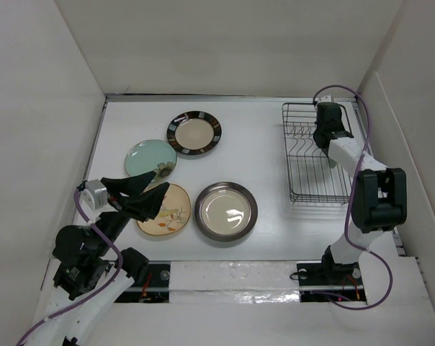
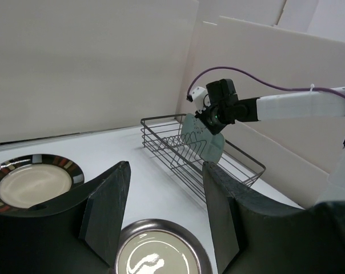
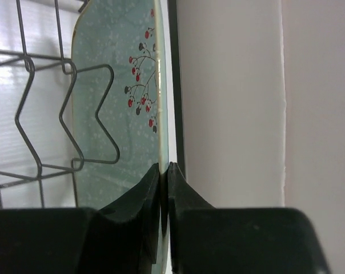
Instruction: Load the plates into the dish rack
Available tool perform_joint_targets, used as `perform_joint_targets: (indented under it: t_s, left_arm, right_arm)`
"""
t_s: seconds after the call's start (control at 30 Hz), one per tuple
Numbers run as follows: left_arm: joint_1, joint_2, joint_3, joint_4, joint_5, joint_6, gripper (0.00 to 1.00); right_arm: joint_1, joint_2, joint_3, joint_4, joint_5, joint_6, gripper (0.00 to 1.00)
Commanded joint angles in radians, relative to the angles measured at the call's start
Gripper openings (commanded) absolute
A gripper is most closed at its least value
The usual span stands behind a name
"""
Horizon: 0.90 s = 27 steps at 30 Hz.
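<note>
My right gripper (image 1: 324, 137) is shut on the rim of the squarish mint-green plate (image 3: 118, 85). It holds the plate on edge among the prongs at the far end of the dish rack (image 1: 315, 169), as the left wrist view also shows (image 2: 202, 138). My left gripper (image 1: 147, 196) is open and empty above the tan leaf plate (image 1: 167, 213). The silver plate (image 1: 225, 211) lies just right of it. The pale teal plate (image 1: 149, 156) and the brown-rimmed cream plate (image 1: 194, 133) lie flat farther back.
White walls enclose the table on the left, back and right. The rack's right side runs close to the right wall (image 3: 235, 103). The left wrist view shows the rack (image 2: 161, 120), the silver plate (image 2: 161, 254) and the brown-rimmed plate (image 2: 32, 182).
</note>
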Motion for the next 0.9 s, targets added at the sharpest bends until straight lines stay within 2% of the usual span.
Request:
perform_joint_targets:
  t_s: [0.0,0.03,0.1,0.13,0.3,0.33,0.43,0.5,0.6,0.63,0.67,0.77,0.8,0.83,0.87]
  left_arm:
    - [-0.007,0.006,0.015,0.041,0.000,0.008,0.51]
    - [-0.007,0.004,0.015,0.043,0.002,0.008,0.51]
    - [-0.007,0.006,0.016,0.041,-0.006,0.007,0.51]
    - [-0.007,0.010,0.016,0.040,-0.004,0.007,0.51]
    - [-0.007,0.018,0.016,0.041,-0.004,0.007,0.50]
    - [-0.007,0.020,0.016,0.040,-0.009,0.007,0.51]
    - [-0.007,0.027,0.013,0.041,-0.012,0.008,0.50]
    - [-0.007,0.038,0.012,0.041,-0.018,0.008,0.50]
    - [-0.007,0.061,0.007,0.040,-0.027,0.008,0.47]
    - [-0.007,0.065,0.007,0.040,-0.029,0.008,0.45]
    - [-0.007,0.073,0.007,0.040,-0.032,0.011,0.42]
    - [-0.007,0.104,0.005,0.035,-0.050,0.011,0.23]
    - [0.002,0.122,0.007,0.032,-0.049,0.010,0.08]
    - [0.021,0.131,0.005,0.032,-0.044,0.008,0.01]
    - [0.033,0.148,0.004,0.033,-0.037,0.002,0.00]
  right_arm:
    - [0.006,-0.036,-0.010,0.164,0.074,0.085,0.15]
    - [0.006,-0.039,-0.016,0.167,0.074,0.102,0.27]
    - [0.006,-0.042,-0.024,0.167,0.084,0.154,0.41]
    - [0.006,-0.043,-0.021,0.164,0.083,0.168,0.51]
    - [-0.014,-0.071,0.030,0.104,0.074,0.319,0.72]
    - [-0.014,-0.092,0.054,0.098,0.063,0.345,0.80]
    - [0.018,-0.144,0.125,0.032,0.032,0.479,0.81]
    - [0.062,-0.184,0.137,0.032,-0.008,0.558,0.77]
    - [0.177,-0.238,0.165,0.056,-0.082,0.666,0.27]
    - [0.207,-0.243,0.173,0.064,-0.106,0.694,0.02]
    - [0.265,-0.243,0.180,0.075,-0.130,0.724,0.00]
    - [0.346,-0.191,0.217,0.120,-0.250,0.833,0.00]
    - [0.398,-0.147,0.231,0.130,-0.299,0.880,0.00]
    - [0.423,-0.120,0.236,0.163,-0.322,0.904,0.03]
    - [0.446,-0.094,0.240,0.202,-0.350,0.951,0.08]
